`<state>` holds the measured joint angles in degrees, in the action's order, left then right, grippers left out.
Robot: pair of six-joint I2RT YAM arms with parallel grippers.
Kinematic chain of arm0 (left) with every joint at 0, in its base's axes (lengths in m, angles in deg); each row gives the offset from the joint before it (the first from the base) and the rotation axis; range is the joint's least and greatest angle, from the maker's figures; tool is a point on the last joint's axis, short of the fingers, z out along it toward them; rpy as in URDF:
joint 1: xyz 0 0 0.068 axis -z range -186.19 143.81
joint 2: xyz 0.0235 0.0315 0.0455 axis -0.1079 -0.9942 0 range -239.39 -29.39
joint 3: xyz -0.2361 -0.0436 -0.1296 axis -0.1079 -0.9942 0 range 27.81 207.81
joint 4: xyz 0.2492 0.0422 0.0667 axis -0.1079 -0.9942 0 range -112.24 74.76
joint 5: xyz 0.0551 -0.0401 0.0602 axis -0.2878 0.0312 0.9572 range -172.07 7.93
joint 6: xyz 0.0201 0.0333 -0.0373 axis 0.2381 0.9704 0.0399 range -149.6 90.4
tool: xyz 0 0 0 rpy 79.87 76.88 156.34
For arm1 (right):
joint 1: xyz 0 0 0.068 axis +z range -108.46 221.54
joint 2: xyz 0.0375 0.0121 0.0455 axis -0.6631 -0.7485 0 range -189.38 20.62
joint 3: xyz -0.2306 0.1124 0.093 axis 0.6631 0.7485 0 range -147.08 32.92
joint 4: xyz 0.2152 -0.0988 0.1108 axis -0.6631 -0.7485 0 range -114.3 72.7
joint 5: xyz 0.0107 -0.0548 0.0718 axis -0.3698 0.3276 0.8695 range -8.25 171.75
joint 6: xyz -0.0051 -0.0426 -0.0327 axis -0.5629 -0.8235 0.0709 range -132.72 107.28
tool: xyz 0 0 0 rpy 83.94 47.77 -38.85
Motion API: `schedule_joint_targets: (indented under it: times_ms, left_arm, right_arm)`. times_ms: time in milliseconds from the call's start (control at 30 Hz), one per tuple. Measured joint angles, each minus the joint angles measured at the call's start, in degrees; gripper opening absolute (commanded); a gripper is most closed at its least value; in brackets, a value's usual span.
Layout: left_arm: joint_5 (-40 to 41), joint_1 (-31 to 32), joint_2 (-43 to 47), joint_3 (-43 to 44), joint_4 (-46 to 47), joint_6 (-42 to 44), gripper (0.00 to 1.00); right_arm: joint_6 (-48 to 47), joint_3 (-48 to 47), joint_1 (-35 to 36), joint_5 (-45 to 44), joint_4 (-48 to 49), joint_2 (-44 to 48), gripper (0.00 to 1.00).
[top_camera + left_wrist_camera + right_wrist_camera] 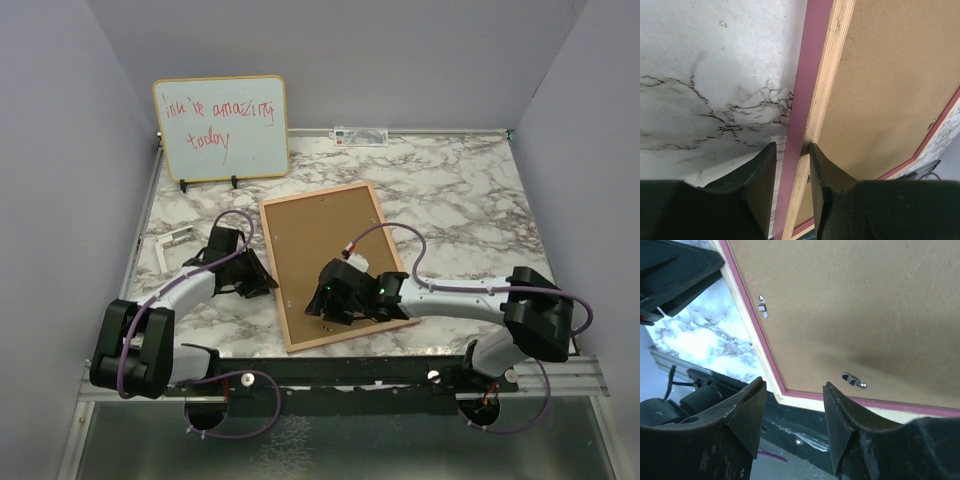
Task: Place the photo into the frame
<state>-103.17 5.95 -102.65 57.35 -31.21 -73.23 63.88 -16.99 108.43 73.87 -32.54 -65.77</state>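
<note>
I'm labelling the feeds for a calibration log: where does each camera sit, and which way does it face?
Top external: fixed high behind the bases, looking down over the table, the frame, the left arm and the right arm.
Left wrist: on the left arm, looking down past the left pincer, which straddles the frame's rim.
Right wrist: on the right arm, looking past the open right pincer at the frame's brown back and near corner.
Shared: all three views show the frame lying back up.
</note>
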Motion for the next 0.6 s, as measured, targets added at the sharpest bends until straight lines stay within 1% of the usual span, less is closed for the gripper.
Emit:
schedule_joint_targets:
  times_ms: [67, 200, 333, 400, 500, 600]
  left_arm:
    - [-0.02, 0.00, -0.33, 0.17, 0.02, 0.31, 0.34]
    - [-0.17, 0.00, -1.01, 0.72, -0.07, 1.05, 0.29]
    - [-0.59, 0.00, -1.03, 0.76, 0.20, 1.16, 0.21]
    - [-0.85, 0.00, -1.03, 0.76, 0.44, 1.14, 0.17]
    - [-1.36, 0.00, -1.03, 0.76, 0.85, 1.09, 0.13]
    - [-1.60, 0.00, -1.03, 0.76, 0.94, 1.09, 0.12]
  right_arm:
    - [-1.75, -1.70, -0.26, -0.22, -1.20, -1.75, 0.54]
    - [-5.07, -2.84, -0.68, -0.35, -1.38, -5.07, 0.53]
    - [-8.85, -4.46, -1.75, -0.26, -0.35, -8.72, 0.41]
    - [-10.36, -5.49, -2.54, -0.13, 2.16, -10.82, 0.36]
    - [-11.34, -5.62, -3.43, 0.63, 7.67, -12.90, 0.32]
    - [-11.91, -6.86, -4.26, 1.66, 10.71, -15.37, 0.28]
